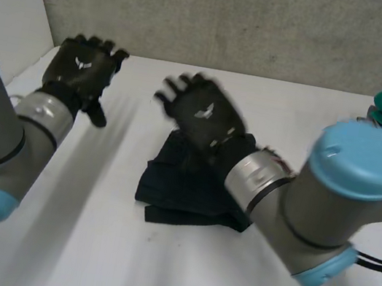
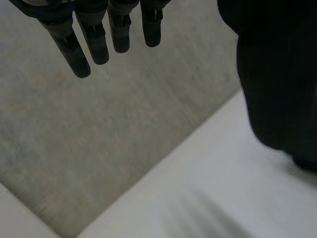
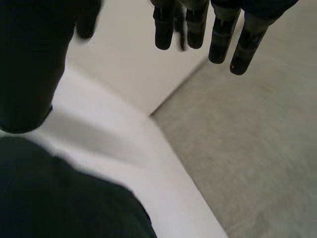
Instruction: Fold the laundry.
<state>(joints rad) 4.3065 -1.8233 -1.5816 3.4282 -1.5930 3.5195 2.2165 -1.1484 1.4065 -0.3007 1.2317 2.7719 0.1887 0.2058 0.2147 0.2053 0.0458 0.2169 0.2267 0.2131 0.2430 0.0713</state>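
The black cloth [image 1: 176, 185] lies in a rumpled folded heap; left hand [image 1: 82, 68] and right hand [image 1: 204, 112] hover straight-fingered, empty.

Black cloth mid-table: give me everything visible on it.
The black cloth is soft, matte, dark fabric lying in a bunched, roughly folded heap near the middle of the white table, with a flap sticking out along its near edge. The right hand is above its far edge with straight fingers, not gripping it; the right arm hides part of the cloth. The left hand is open and well apart from it.
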